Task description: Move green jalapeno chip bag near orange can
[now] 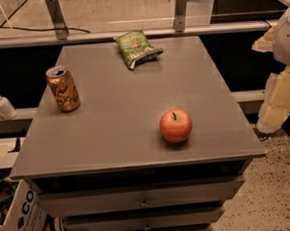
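Hand (281, 90): pale padded shape at the counter's 3 o'clock, off its right edge and touching nothing; it is open.
Green jalapeno chip bag (137, 49): lies flat and crinkled at the counter's 12 o'clock, near the far edge, sealed as far as can be seen.
Orange can (63, 88): stands upright at 9 o'clock, near the left edge, silver top showing a dark opening; contents not visible.
Bag to can: bag sits at the can's 2 o'clock, well apart.
Apple (175, 125): red-orange, stem up, at 4 o'clock, alone.
Counter (125, 113): grey flat top.
Drawers (144, 202): stacked under the counter at 6 o'clock, contents hidden.
Cardboard box (24, 216): on the floor at 7 o'clock, contents unclear.
Pump bottle (2, 104): white, on a ledge beyond 9 o'clock.
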Tool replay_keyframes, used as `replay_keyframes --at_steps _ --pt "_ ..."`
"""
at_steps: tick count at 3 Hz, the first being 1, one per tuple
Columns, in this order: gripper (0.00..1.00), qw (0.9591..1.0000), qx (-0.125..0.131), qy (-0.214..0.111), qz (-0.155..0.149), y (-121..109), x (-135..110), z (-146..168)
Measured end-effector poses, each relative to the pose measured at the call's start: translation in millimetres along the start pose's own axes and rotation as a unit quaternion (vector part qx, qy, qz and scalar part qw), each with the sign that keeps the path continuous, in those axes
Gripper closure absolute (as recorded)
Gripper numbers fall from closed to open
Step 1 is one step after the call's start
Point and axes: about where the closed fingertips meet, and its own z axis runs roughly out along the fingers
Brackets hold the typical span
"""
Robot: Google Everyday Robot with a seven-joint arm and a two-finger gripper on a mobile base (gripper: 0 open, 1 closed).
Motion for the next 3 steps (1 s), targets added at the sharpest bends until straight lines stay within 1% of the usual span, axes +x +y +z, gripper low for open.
replay_keyframes --at_steps 1,2,3 --pt "0.00 1.0000 0.000 0.000 0.000 -0.1 0.0 0.0" --pt "0.00 0.9993 0.035 -0.006 -0.009 -21.7 -7.6 3.2" --pt "0.00 0.9960 0.080 -0.031 -0.024 -64.1 -34.2 18.1"
